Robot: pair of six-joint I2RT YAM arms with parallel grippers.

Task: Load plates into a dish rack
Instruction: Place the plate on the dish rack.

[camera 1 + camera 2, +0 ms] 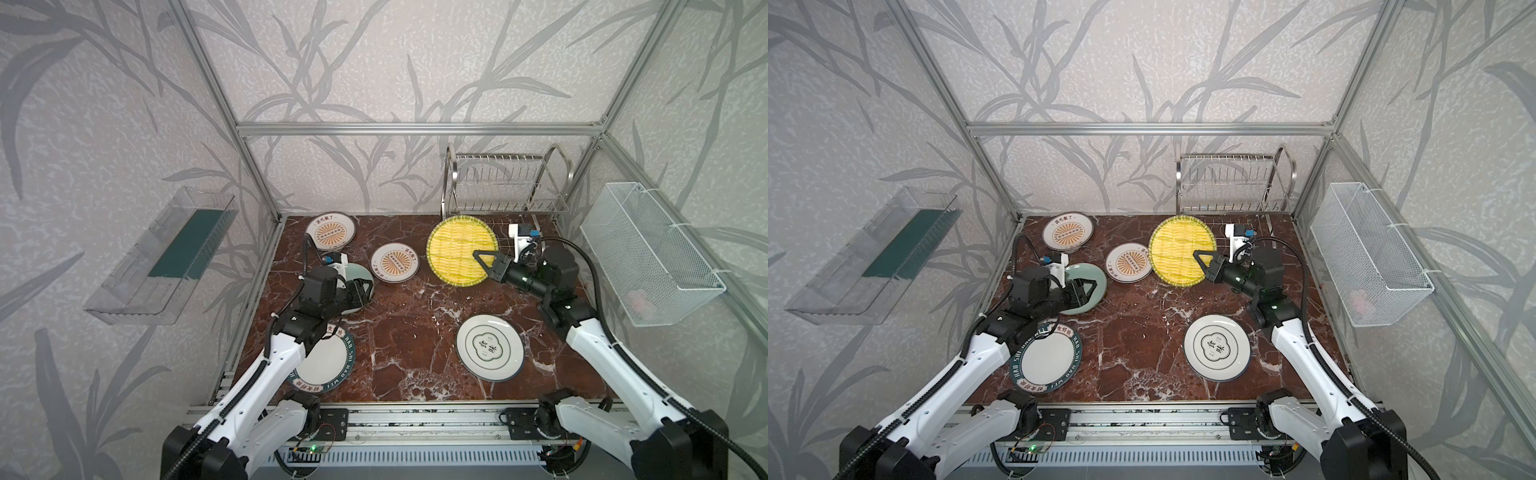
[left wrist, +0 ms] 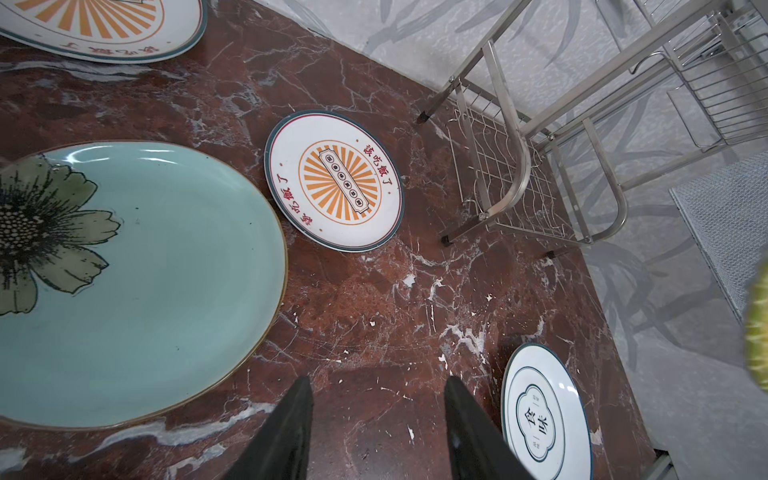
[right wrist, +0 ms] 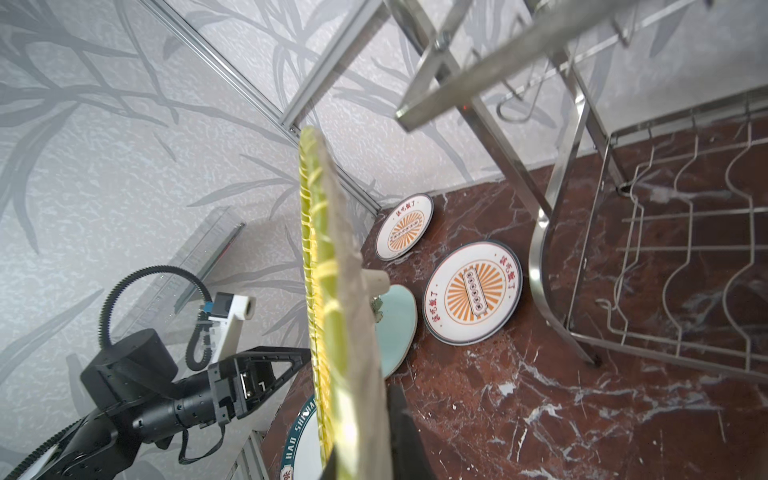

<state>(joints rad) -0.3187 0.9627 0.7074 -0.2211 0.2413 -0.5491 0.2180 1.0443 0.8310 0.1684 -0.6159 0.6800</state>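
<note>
Six plates are in view. Five lie flat on the marble table (image 1: pixel 415 316), and the yellow woven plate (image 1: pixel 457 249) is up in the right gripper (image 1: pixel 478 255), whose jaws clamp its near rim. In both top views the plate's far rim overlaps the lower front wires of the dish rack (image 1: pixel 505 183); whether they touch cannot be told.

The left gripper (image 2: pixel 379 382) hangs with its jaws apart and nothing between them, over bare marble just beside the rim of the pale green plate (image 2: pixel 166 270). One sunburst plate (image 1: pixel 331 232) sits at the back edge, the other sunburst plate (image 1: pixel 395 262) between the green and yellow plates. A wide strip of marble separates the teal-lettered plate (image 1: pixel 328 361) and the cloud-outline plate (image 1: pixel 489 347).
</note>
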